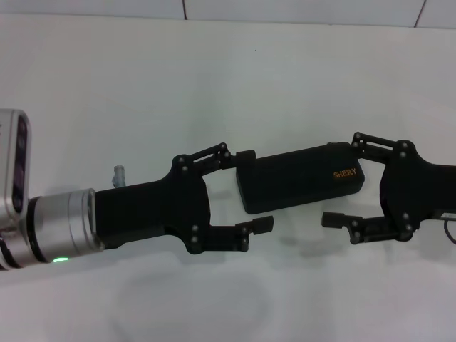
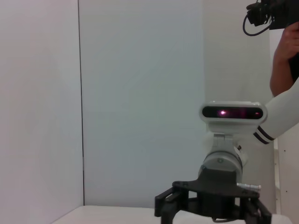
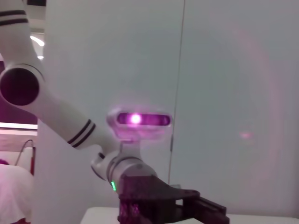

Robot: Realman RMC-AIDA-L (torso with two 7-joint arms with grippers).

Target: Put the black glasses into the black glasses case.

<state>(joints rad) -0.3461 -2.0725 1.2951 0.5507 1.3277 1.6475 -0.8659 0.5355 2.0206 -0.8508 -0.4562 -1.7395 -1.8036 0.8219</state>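
The black glasses case [image 1: 292, 178] lies closed on the white table [image 1: 214, 85], its orange "SHERY" lettering toward its right end. The black glasses are not in view. My left gripper [image 1: 253, 190] is open, one finger by the case's far left corner and the other off its near left corner. My right gripper [image 1: 342, 178] is open and straddles the case's right end from the other side. I cannot tell whether any finger touches the case. The left wrist view shows my right gripper [image 2: 210, 215] facing it. The right wrist view shows my left arm [image 3: 56, 112].
Pale wall panels stand behind the table. A person's arm [image 2: 282, 51] holding a black device shows high at the edge of the left wrist view. Bare white tabletop lies in front of and behind the case.
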